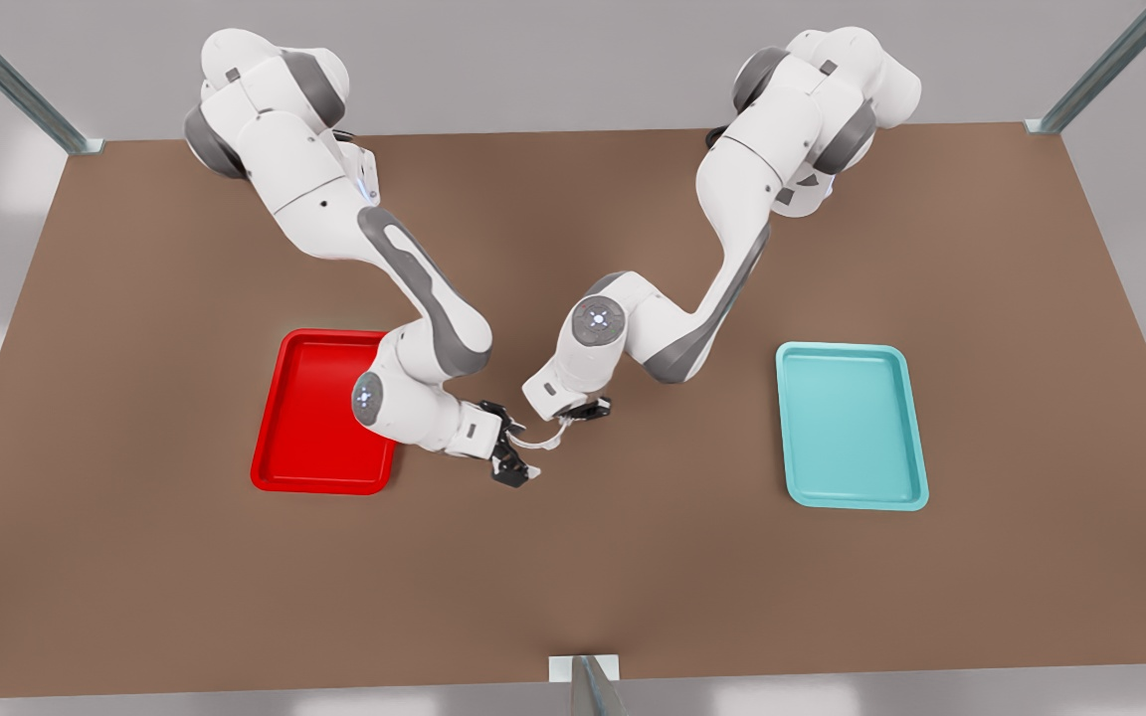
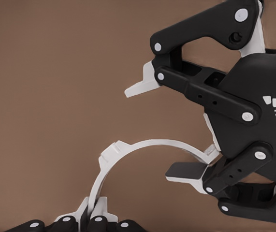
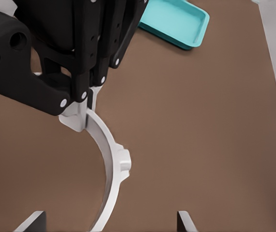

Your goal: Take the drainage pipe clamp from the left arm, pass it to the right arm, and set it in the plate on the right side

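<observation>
Brown table (image 1: 633, 597) is carrying everything. Seen from the front, the red plate (image 1: 309, 398) is lying at 9 o'clock of the meeting grippers and a teal tray (image 1: 852, 428) at 3 o'clock.

- The right arm (image 1: 414, 278) is reaching in over the plate; the left arm (image 1: 732, 229) is coming from the teal side.
- The left gripper (image 1: 583, 409) is pinching one end of the pipe clamp (image 1: 545, 439) above the table between the trays.
- The right gripper (image 1: 521, 462) is standing wide, its fingers straddling the clamp's far end.

Step, by my reading: handover under way, the receiving grasp not yet made. Next, the right fingers need closing on the strap before the left ones let go, then a carry to the plate.

Hard to tell: whether the end tab is touching a right finger pad (image 2: 188, 171). The right wrist view is cutting off the clamp's (image 3: 109, 159) near end.
</observation>
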